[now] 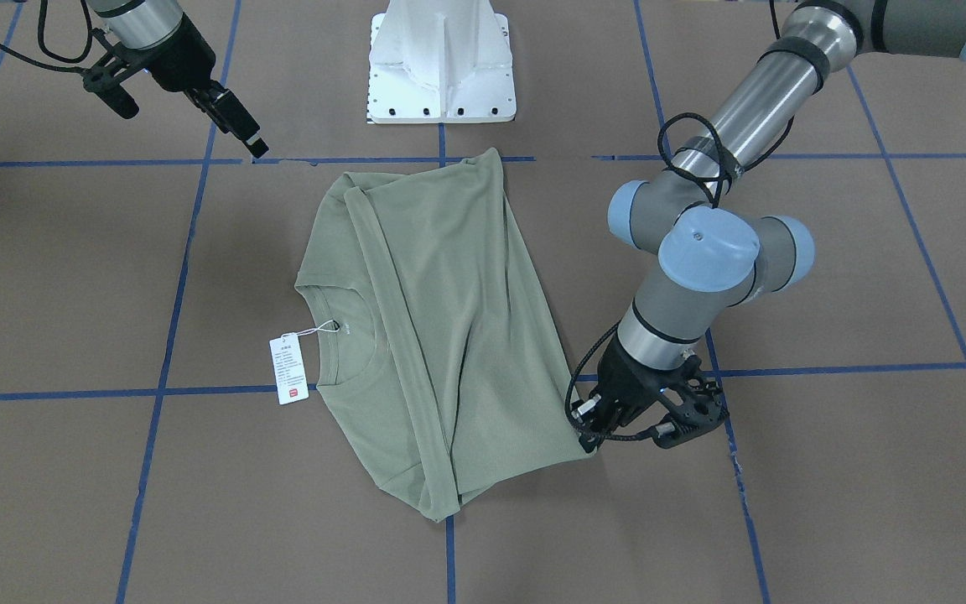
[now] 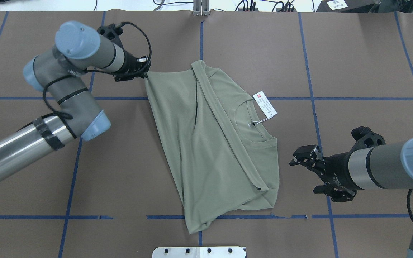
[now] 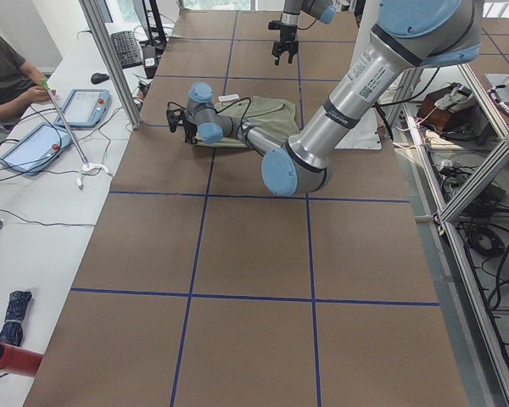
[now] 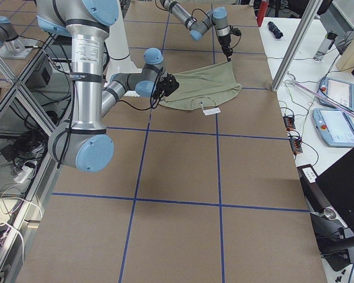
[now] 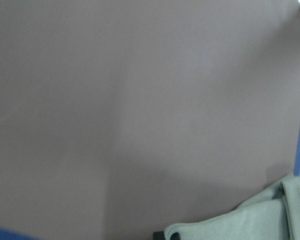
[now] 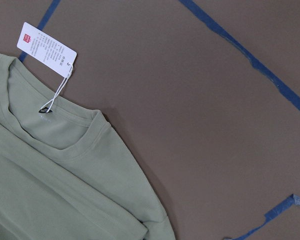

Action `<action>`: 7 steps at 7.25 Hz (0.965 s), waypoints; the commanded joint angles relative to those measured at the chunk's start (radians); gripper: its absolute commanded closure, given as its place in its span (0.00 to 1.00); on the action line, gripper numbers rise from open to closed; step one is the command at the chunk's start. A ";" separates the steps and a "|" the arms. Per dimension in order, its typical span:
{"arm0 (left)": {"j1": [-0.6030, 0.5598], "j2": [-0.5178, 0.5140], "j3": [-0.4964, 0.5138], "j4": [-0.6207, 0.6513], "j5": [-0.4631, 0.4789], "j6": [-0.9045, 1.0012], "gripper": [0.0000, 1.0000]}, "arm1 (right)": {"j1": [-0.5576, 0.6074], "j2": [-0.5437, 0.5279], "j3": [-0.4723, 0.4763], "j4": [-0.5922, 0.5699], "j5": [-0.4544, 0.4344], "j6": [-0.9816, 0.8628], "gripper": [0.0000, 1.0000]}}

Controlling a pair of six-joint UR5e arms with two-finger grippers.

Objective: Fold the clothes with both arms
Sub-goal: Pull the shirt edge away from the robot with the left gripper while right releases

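Note:
The sage-green shirt [image 1: 449,335] lies partly folded in the middle of the brown table, with a sleeve laid lengthwise across it. Its collar and white hang tag [image 1: 288,369] face away from the left arm. It also shows in the overhead view [image 2: 210,143]. My left gripper [image 2: 145,72] is raised above the table and shut on the shirt's hem corner, which also shows in the front view [image 1: 590,438]. My right gripper [image 2: 302,157] is open and empty, hovering beside the shoulder past the collar. The right wrist view shows the collar [image 6: 65,145] and the tag [image 6: 46,49].
The white pedestal base [image 1: 441,67] stands at the robot's side of the table. Blue tape lines [image 2: 228,216] grid the brown surface. In the exterior left view an operator [image 3: 8,72] sits at a side table with tablets [image 3: 34,144].

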 commanded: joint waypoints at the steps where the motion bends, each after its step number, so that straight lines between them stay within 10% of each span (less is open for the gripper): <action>1: -0.010 -0.163 0.281 -0.112 0.057 0.004 1.00 | 0.019 0.014 -0.009 0.000 0.000 -0.001 0.00; 5: -0.009 -0.226 0.375 -0.177 0.064 0.006 1.00 | 0.067 0.194 -0.137 -0.082 -0.012 -0.086 0.00; 6: -0.022 -0.224 0.364 -0.176 0.057 0.031 0.47 | 0.064 0.226 -0.140 -0.093 -0.012 -0.163 0.00; 7: -0.042 -0.154 0.239 -0.162 -0.020 0.032 0.42 | 0.056 0.303 -0.169 -0.163 -0.014 -0.177 0.00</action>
